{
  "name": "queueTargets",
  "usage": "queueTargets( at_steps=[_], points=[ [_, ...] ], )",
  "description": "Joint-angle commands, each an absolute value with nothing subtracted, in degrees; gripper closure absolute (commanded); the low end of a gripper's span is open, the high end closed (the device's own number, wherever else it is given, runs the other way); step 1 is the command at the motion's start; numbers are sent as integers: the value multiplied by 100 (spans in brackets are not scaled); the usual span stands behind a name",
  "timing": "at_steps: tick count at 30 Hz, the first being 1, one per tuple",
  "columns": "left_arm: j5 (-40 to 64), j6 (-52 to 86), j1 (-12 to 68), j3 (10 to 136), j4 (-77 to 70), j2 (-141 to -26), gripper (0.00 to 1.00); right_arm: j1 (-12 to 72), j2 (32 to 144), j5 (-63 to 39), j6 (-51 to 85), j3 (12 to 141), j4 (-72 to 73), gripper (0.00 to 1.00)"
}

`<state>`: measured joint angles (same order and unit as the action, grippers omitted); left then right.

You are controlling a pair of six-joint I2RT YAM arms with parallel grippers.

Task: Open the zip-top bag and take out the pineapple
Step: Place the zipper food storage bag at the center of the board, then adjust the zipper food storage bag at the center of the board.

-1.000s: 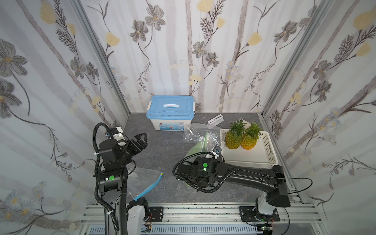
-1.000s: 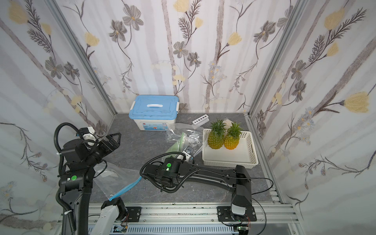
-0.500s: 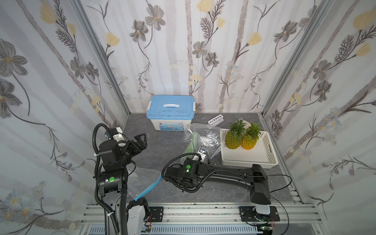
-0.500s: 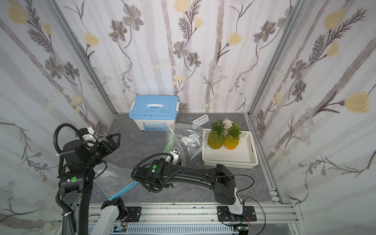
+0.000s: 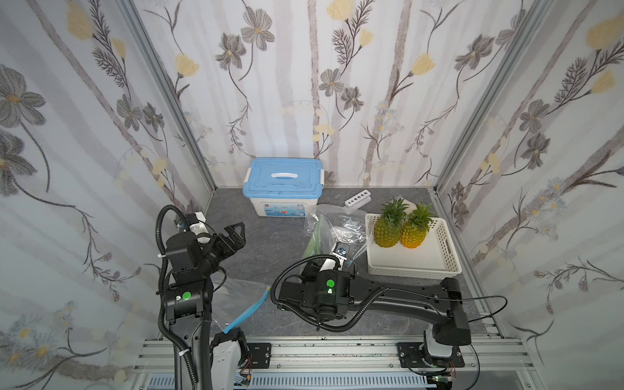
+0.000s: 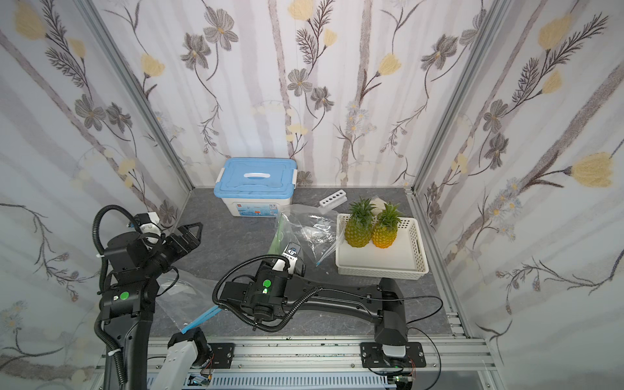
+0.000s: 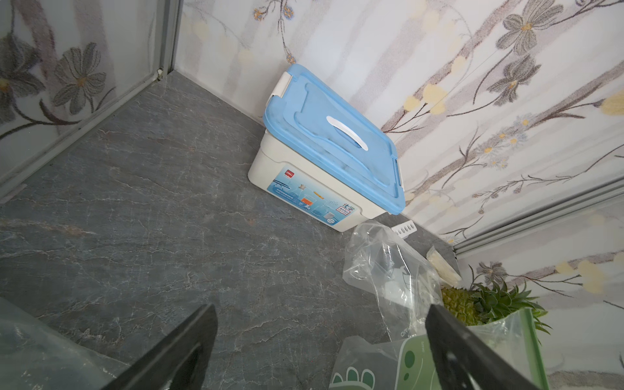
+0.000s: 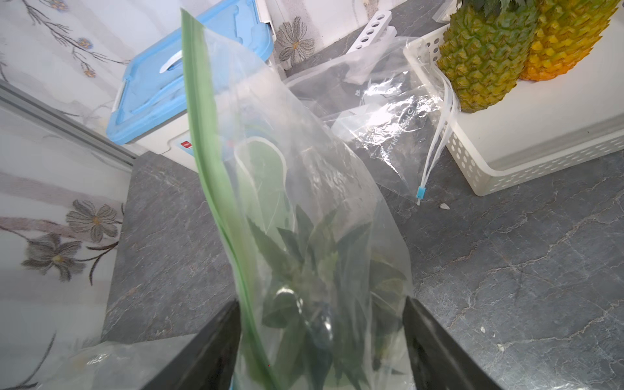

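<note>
- Our left hand (image 7: 320, 307) hangs with its fingers wide apart, nothing in it.
- Our right hand (image 8: 320, 300) is spread too, with the zip-top bag (image 8: 304, 152) between its fingers.
- The pineapple (image 8: 304, 263) sits inside that bag, at 9 o'clock from the basket (image 5: 449, 243) on the worktop (image 5: 270, 243).

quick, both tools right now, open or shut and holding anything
left tool: open, holding nothing
right tool: open, jaws apart on either side of the green-zip bag with the pineapple inside

pineapples (image 5: 388, 233) in basket (image 5: 413, 270) | basket right of bags (image 5: 337, 221) | box (image 5: 283, 184) behind bags
</note>
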<state>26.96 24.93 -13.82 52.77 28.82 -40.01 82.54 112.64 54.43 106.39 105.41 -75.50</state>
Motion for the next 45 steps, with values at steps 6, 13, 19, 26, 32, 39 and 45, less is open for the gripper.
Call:
queueTargets(
  at_steps=[6, 13, 19, 26, 32, 39, 45],
  points=[
    [4012, 2710, -895, 4865, 2594, -3110, 1, 8357, 10229, 5877, 8797, 10704, -7445, 23],
    [4808, 2659, -167, 5248, 3568, -2088, 2, 7333, 8579, 4418, 4545, 10366, -5404, 27],
    [4747, 2086, 70, 5585, 4214, -2294, 4, 6204, 8474, 2419, 2960, 10713, -5471, 30],
    [3885, 2084, 68, 5842, 3905, -2627, 4, 6133, 9336, 908, 1980, 10840, -5447, 32],
    [3934, 1907, 79, 5845, 4027, -2792, 5, 6035, 10010, 530, 1625, 11005, -5890, 28],
    [3885, 1907, 83, 5279, 3816, -2698, 5, 5551, 10402, 643, 1534, 11115, -5942, 25],
    [4139, 1980, 131, 4980, 3387, -2743, 6, 5076, 10521, -125, 1304, 11048, -5310, 23]
  ],
)
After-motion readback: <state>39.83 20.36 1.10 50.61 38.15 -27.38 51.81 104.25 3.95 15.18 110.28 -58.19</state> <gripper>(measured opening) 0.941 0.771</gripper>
